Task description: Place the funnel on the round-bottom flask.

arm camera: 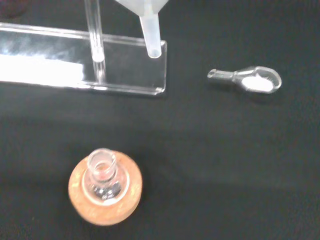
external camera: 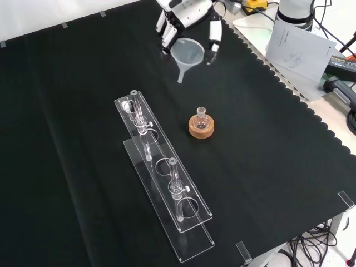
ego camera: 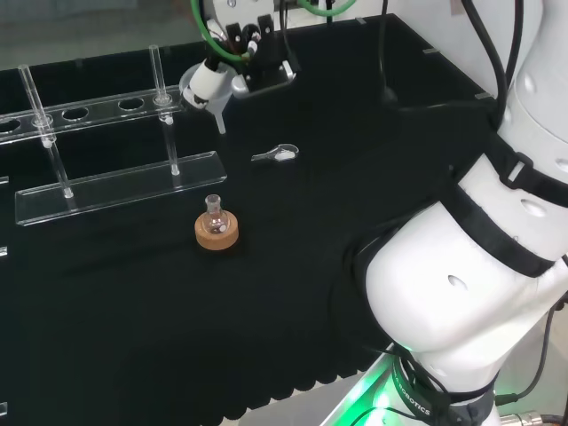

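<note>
Funnel (external camera: 187,54) grasped by curled fingers of hand (external camera: 183,16), aloft near cloth's (external camera: 67,111) far edge in front view, spout down, slightly tilted. Round-bottom flask (external camera: 201,117) upright on cork ring (external camera: 201,128) mid-cloth; clear rack (external camera: 161,183) beside, small scoop (ego camera: 277,153) nearby.

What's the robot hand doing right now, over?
Hand shut on funnel, held above the cloth. Round-bottom flask upright on cork ring, neck open, funnel not yet over it. Nothing between them.

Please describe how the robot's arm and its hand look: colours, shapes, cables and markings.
The arm has big rounded glossy white links with black bands at the joints; black cables run along it, and green light glows at its base. The hand is black and white, with white fingers tipped in black; green and black cables lead into it.
</note>
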